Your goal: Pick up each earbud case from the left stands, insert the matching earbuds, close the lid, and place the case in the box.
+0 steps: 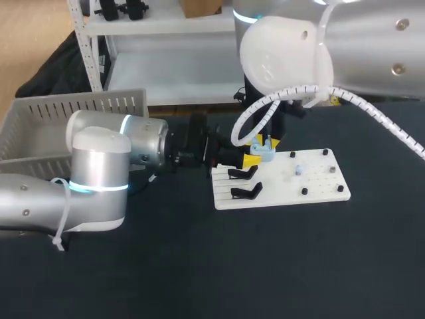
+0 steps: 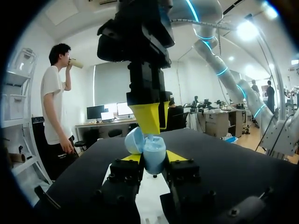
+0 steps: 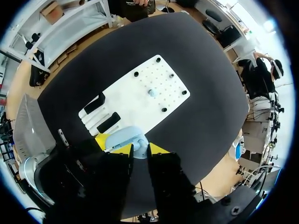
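Left tool clamps earbud case upright, lid open | right tool directly above it, grip state unclear

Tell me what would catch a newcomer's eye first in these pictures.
First comes the light blue earbud case, with its lid open, clamped in the jaws of the left gripper over the left end of the white board. The right gripper hangs directly above the case, so both arms crowd one spot. At the table's left stands a grey slatted box.
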You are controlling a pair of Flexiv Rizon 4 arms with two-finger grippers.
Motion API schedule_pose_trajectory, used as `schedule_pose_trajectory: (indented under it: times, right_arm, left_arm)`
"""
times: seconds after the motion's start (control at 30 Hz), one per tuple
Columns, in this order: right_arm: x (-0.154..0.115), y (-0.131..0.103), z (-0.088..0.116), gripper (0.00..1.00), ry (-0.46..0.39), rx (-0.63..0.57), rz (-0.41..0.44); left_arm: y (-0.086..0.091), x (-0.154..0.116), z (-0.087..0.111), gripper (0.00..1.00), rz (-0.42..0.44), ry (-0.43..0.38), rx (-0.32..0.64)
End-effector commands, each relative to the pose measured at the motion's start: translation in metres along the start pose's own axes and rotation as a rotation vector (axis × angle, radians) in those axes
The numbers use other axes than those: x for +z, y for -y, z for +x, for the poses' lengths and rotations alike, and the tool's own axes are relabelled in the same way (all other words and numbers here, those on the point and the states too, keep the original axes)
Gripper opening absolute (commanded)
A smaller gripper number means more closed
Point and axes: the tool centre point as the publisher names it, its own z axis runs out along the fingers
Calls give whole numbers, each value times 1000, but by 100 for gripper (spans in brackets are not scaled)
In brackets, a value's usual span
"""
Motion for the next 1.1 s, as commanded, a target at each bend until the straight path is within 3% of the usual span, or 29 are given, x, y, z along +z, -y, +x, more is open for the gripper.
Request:
schedule_pose_trajectory:
  times: [0.03,0.07,0.17,0.3,0.63,0.8,1.1]
  right_arm:
    - [0,-2,-1,0,-6,1,9]
    - [0,-2,-2,0,-6,1,10]
    - [0,-2,-1,26,-7,2,9]
    - [-7,2,2,45,-7,8,-15]
    - [-27,36,5,37,8,34,-128]
    - [-25,60,-4,43,6,-7,-212]
    - [-18,94,-23,48,103,-127,-306]
  left_arm:
    - [0,-1,0,0,-3,2,1]
    - [0,-1,0,0,-3,2,1]
    - [0,-1,0,0,-3,2,1]
    - [0,-1,0,0,-3,2,1]
    - [0,-1,0,0,-3,2,1]
    - [0,-1,0,0,-3,2,1]
    - [0,-1,0,0,-3,2,1]
